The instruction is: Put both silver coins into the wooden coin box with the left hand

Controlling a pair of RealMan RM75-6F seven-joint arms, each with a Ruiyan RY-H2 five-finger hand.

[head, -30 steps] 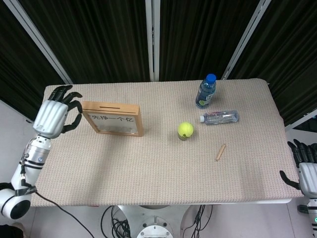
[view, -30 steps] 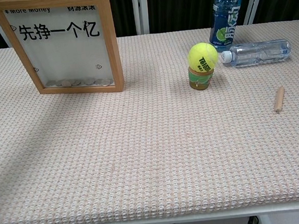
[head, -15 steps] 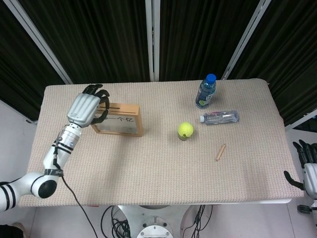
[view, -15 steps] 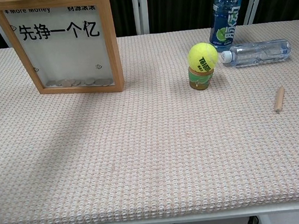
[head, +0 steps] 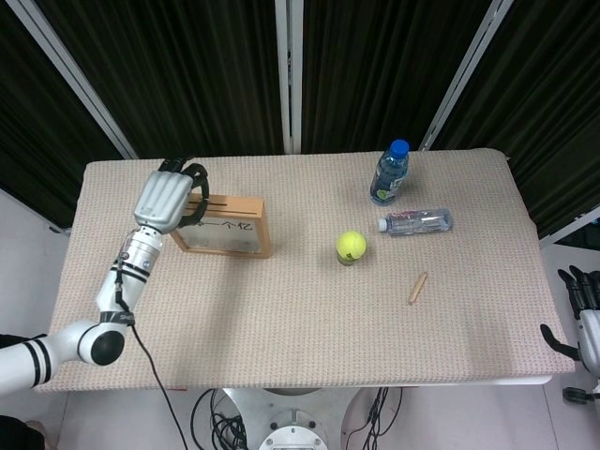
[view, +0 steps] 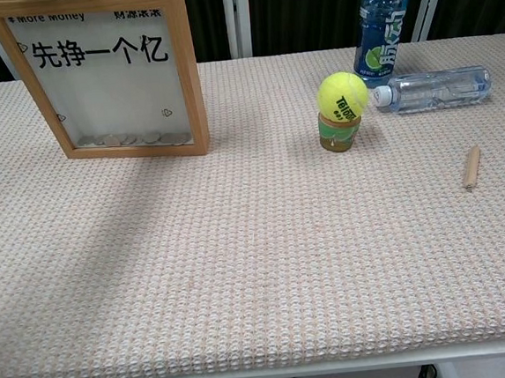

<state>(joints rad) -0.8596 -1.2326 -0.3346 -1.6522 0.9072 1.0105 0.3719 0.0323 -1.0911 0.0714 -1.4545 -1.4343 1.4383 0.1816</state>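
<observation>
The wooden coin box [head: 234,230] stands upright at the table's back left, its glass front printed with black characters. In the chest view, several coins [view: 133,139] lie at the bottom of the coin box [view: 194,79]. My left hand [head: 167,197] hovers over the box's left top end with its fingers curled down towards the slot; whether they hold a coin is hidden. No loose silver coin shows on the table. My right hand [head: 583,314] hangs off the table's front right corner with its fingers apart and nothing in it.
A tennis ball [head: 351,246] sits on a small stand mid-table. An upright blue-capped bottle [head: 389,173] and a clear bottle lying on its side [head: 417,221] are at the back right. A short wooden stick [head: 417,287] lies right of centre on the woven cloth [head: 281,319].
My left hand swung from beside the box's left side to above its top left end, fingers curling down. The right hand stayed about where it was at the table's corner.
</observation>
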